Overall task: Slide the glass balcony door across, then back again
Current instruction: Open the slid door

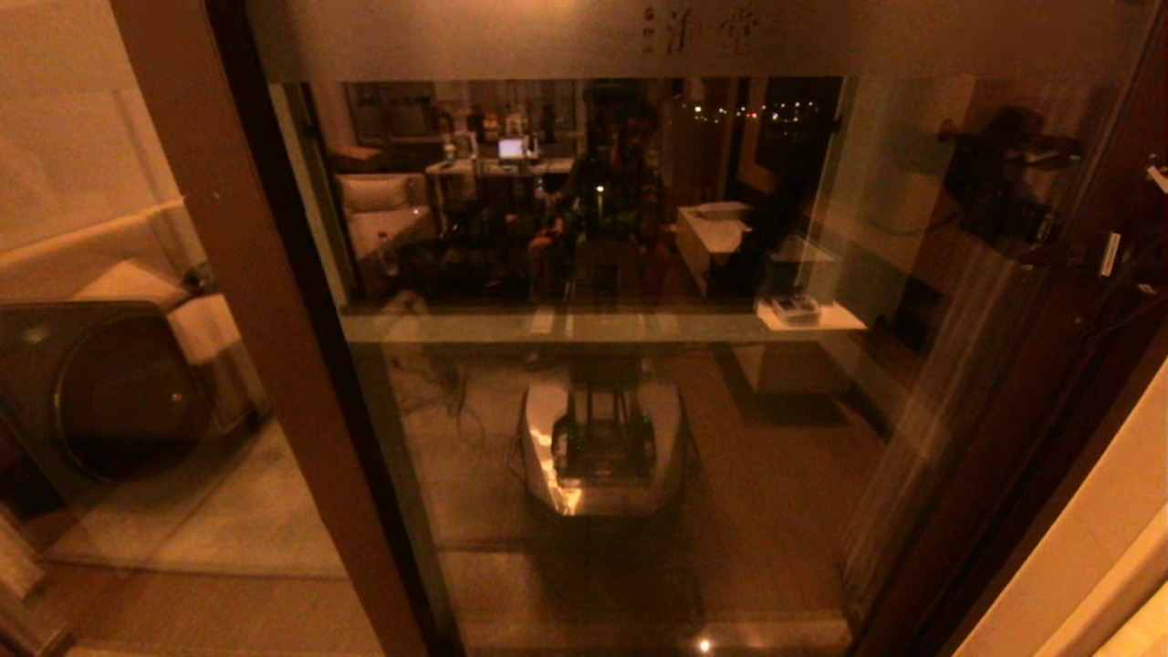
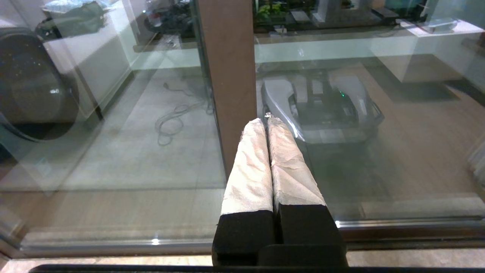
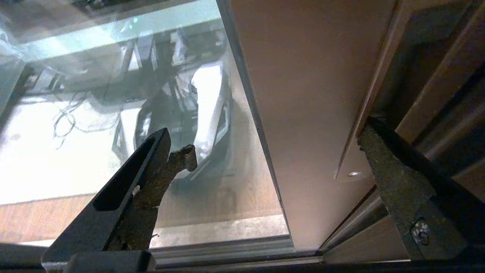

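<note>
Head view: tall brown-framed glass balcony door (image 1: 602,365) fills the front, stiles upright; left wrist view: left gripper (image 2: 268,119), pressed shut, parked before the pane; right wrist view: right gripper (image 3: 280,140), spread wide, straddles its right stile, nearer arm.

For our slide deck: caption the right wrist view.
Right gripper, jaws open, straddling the door's brown stile.

Top and bottom of the glass balcony door (image 1: 593,411) run off frame, and those frosted characters (image 1: 703,32) stay unreadable.
</note>
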Robot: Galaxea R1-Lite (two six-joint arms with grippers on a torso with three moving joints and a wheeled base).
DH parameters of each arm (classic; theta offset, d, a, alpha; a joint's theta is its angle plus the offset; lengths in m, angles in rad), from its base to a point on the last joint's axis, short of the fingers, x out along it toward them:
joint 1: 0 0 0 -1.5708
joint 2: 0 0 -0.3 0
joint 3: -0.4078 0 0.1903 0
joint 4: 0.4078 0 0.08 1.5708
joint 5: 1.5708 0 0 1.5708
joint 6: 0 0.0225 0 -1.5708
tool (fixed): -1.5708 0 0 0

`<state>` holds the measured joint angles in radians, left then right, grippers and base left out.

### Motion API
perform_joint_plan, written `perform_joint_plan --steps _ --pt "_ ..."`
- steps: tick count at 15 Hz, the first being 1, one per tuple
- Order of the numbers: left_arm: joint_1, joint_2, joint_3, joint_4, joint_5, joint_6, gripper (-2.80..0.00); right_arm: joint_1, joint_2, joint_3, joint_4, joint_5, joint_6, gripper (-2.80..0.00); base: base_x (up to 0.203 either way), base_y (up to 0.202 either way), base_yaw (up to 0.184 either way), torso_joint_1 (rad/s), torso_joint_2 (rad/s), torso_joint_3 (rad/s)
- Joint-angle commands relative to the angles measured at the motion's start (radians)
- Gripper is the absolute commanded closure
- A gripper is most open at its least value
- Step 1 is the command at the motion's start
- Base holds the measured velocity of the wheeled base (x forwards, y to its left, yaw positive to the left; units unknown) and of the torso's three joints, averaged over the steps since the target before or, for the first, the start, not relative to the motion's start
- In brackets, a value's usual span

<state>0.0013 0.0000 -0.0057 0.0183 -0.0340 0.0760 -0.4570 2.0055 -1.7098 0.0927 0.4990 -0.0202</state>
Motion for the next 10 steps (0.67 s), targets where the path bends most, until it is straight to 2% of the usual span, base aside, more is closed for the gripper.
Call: perform_joint_plan --steps 1,10 --pt "0.0 0.0 0.0 0.0 0.0 0.001 0.0 -0.002 -0.009 0.006 -0.002 0.003 -0.001 -2.8 0.0 0.0 0.0 0.0 0.0 0.0" --pt "0.0 0.0 0.0 0.0 0.0 0.001 0.0 -0.005 -0.102 0.088 -0.012 -0.005 -0.004 -2.8 0.0 0.0 0.0 0.0 0.0 0.0"
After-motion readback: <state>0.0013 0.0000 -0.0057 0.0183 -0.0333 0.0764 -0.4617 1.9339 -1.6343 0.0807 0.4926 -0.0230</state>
